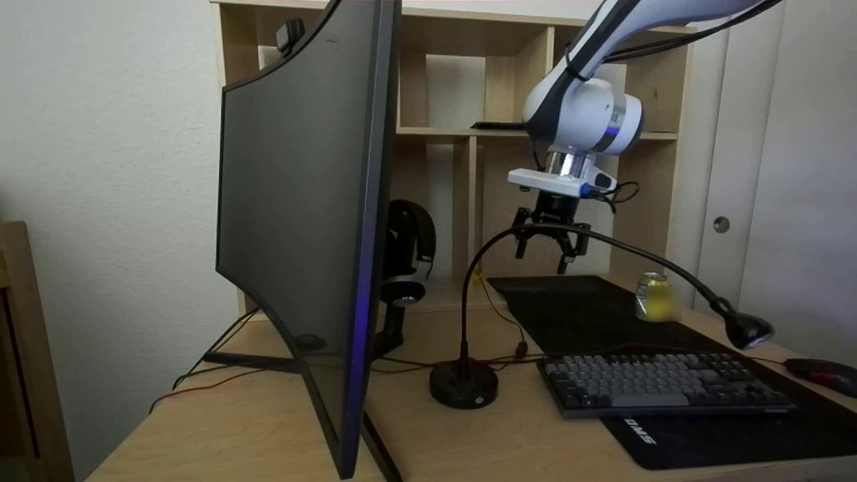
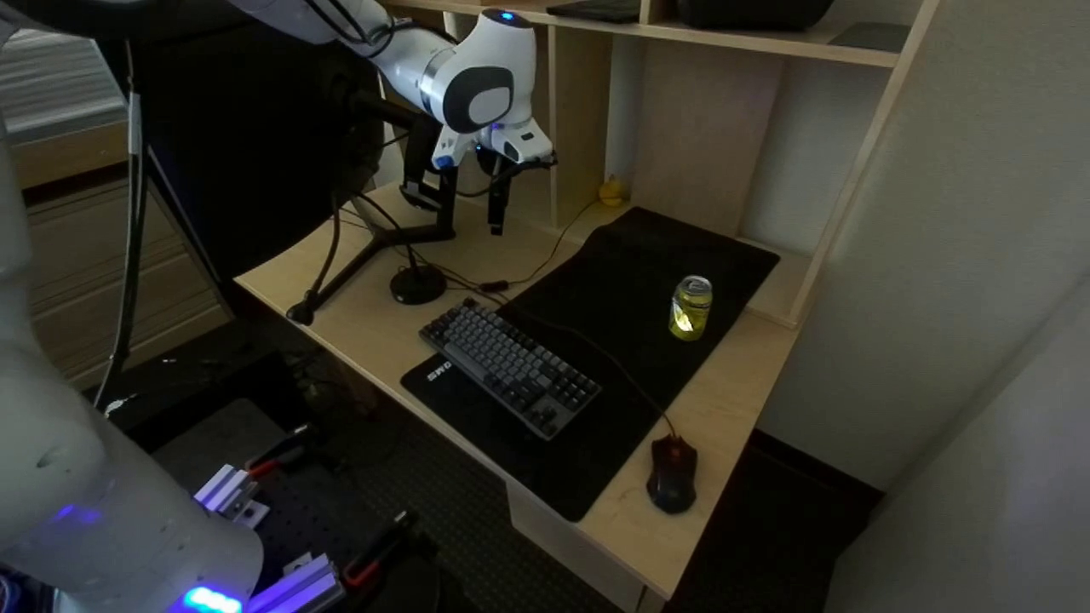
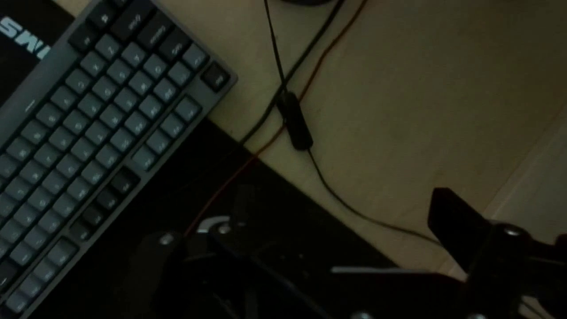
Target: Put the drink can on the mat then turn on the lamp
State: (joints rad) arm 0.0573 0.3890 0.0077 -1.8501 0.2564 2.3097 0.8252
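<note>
The yellow-green drink can (image 1: 657,298) stands upright on the black mat (image 1: 581,314), near the mat's long edge away from the lamp. In an exterior view the can (image 2: 691,308) is clearly on the mat (image 2: 613,285). The black lamp (image 1: 463,385) stands on the desk beside the keyboard, its gooseneck arching to a small head; no glow shows there. The lamp's base also shows in an exterior view (image 2: 417,284). My gripper (image 1: 541,262) hangs above the desk, apart from can and lamp. In the wrist view its fingers (image 3: 343,192) are spread, with nothing between them. The can is out of the wrist view.
The keyboard (image 2: 513,363) lies partly on the mat. A mouse (image 2: 673,474) sits beside the mat. A big curved monitor (image 1: 301,201) stands by the lamp, with headphones (image 1: 412,231) behind it. Cables with an inline switch (image 3: 294,122) cross the desk. Wooden shelves (image 1: 475,134) rise behind.
</note>
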